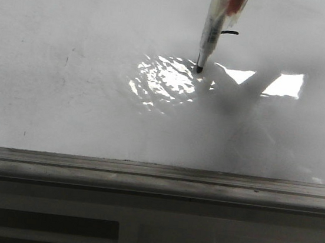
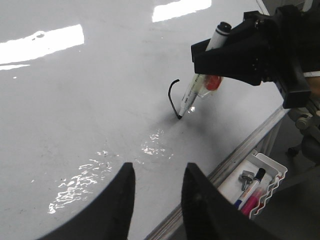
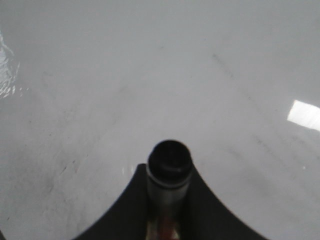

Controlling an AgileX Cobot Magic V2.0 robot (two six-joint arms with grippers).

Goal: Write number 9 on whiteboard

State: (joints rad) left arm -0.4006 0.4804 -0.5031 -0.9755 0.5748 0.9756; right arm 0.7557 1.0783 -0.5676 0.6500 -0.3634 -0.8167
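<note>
The whiteboard [image 1: 65, 92] lies flat, glossy and smudged with glare patches. My right gripper [image 2: 235, 52] is shut on a black-tipped marker [image 1: 210, 35] with a clear barrel, held nearly upright. Its tip touches the whiteboard [image 2: 75, 110] at the lower end of a thin curved black stroke [image 2: 172, 95], all that shows of the number 9. In the front view the stroke [image 1: 230, 32] peeks out beside the marker barrel. The right wrist view looks down the marker's round end [image 3: 170, 159] between the fingers of my right gripper [image 3: 169, 175]. My left gripper [image 2: 159, 175] hangs open and empty above the board's near edge.
A grey metal rail [image 1: 144, 172] edges the board in front, with a grey slotted ledge [image 1: 166, 234] below it. Off the board's edge hangs a white tray [image 2: 272, 167] holding spare markers [image 2: 250, 192] and a small metal part.
</note>
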